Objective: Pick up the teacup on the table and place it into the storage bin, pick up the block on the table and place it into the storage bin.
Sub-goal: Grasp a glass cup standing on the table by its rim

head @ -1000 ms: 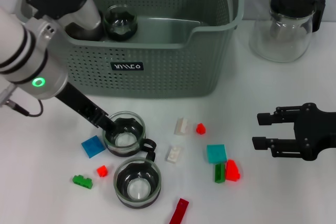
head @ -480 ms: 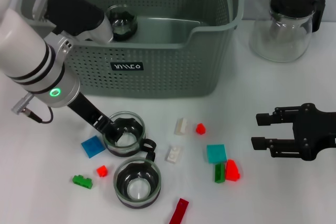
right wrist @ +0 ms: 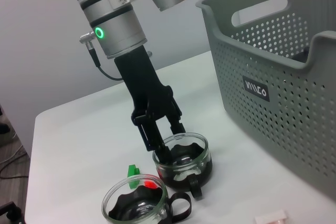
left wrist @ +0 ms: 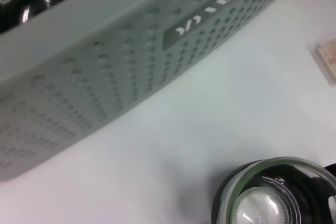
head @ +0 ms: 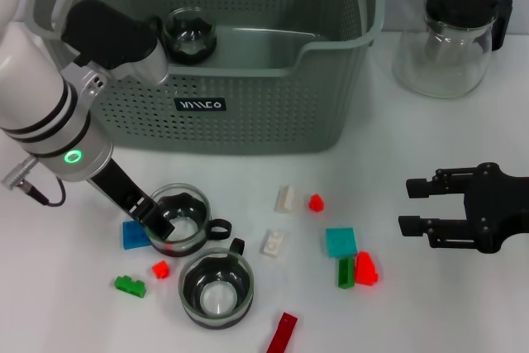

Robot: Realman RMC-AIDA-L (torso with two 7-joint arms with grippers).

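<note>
Head view shows the left gripper (head: 159,226) down at the near-left teacup (head: 179,230), fingers straddling its rim, one inside and one outside, so it's pinching the glass wall. That cup sits on the table (head: 413,146) in front of the storage bin (head: 248,113), just beside a second teacup (head: 216,288). A blue block (head: 132,235) is touching the gripped cup's left side. One cup (head: 189,35) already sits in the bin. The right gripper (head: 421,206) hovers spread open, well apart from everything.

What worries me: a rim pinch on smooth glass could slip as it lifts, and the handle is close enough to the neighbour cup to knock it. The bin wall is tall too, so a low carry would clip it.
</note>
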